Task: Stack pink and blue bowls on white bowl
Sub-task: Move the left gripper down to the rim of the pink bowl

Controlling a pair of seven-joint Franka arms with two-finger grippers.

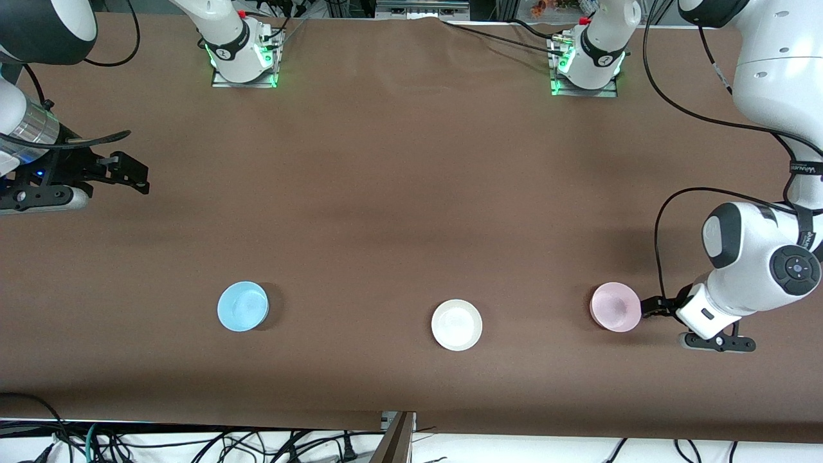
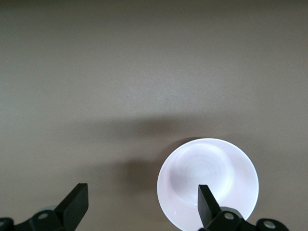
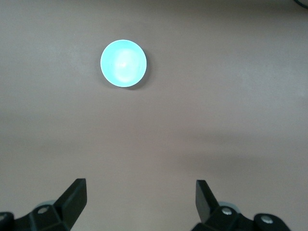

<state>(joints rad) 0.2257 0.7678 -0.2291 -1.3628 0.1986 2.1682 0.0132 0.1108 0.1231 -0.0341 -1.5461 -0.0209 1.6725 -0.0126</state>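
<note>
Pink and blue bowls: unstacked, sharing a loose row with the white bowl across the lower half of the front frame, all three upright on the brown table (image 1: 398, 193).
Right gripper (image 1: 132, 172): upper left of the front frame, hanging above bare cloth with fingers spread and nothing between them; this arm appears to be waiting.
Blue bowl (image 1: 242, 306): lower left of centre, alone toward the right arm's end of the table; the right wrist view shows it well apart from the fingers (image 3: 72, 199).
White bowl (image 1: 456, 325): lower centre, between the other two, likely set there as the stack's base since either arm can reach it.
Pink bowl (image 1: 616, 307): lower right, with the left gripper (image 1: 651, 307) still well above it.
Left gripper state: released; the left wrist view shows one finger (image 2: 207, 202) over the bowl's inside and the other out over the cloth, a pose that looks set to pinch the rim.
Open room: wide bare cloth lies between bowls, so a lifted bowl should travel to the centre unobstructed.
Edges: the row sits toward the table's near edge, though none of the bowls hangs over it.
</note>
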